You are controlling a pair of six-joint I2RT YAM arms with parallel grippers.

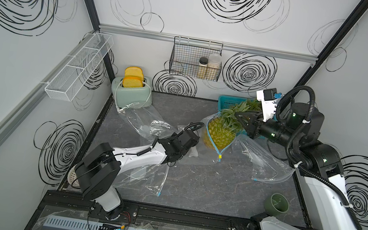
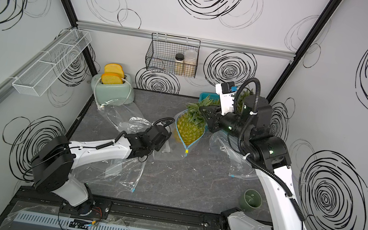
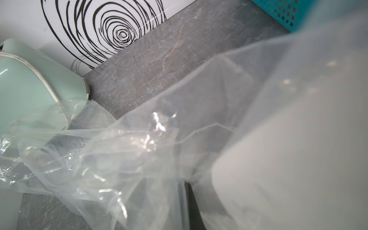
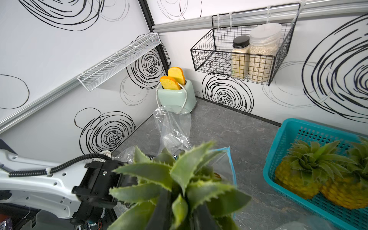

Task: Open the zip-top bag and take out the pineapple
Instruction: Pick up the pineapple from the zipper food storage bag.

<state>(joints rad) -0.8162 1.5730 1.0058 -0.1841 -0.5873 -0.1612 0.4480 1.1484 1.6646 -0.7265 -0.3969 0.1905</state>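
Note:
The pineapple [image 1: 219,131] [image 2: 189,129] stands tilted in the open mouth of the clear zip-top bag [image 1: 198,159], framed by the bag's blue zipper edge [image 1: 211,141]. A yellow slider [image 1: 220,156] sits at the zipper's near end. My right gripper [image 1: 238,115] [image 4: 180,211] is shut on the pineapple's green crown [image 4: 179,175]. To the left of the pineapple, low over the table, my left gripper [image 1: 183,149] [image 3: 188,191] is shut on the bag's clear plastic [image 3: 159,159], which veils most of the left wrist view.
A teal basket [image 4: 278,143] [image 1: 226,100] at the back right holds two more pineapples. A mint toaster [image 1: 131,92] stands at the back left and a green cup [image 1: 276,205] at the front right. Empty clear bags [image 1: 146,124] [image 1: 267,166] [image 1: 142,179] lie about the table.

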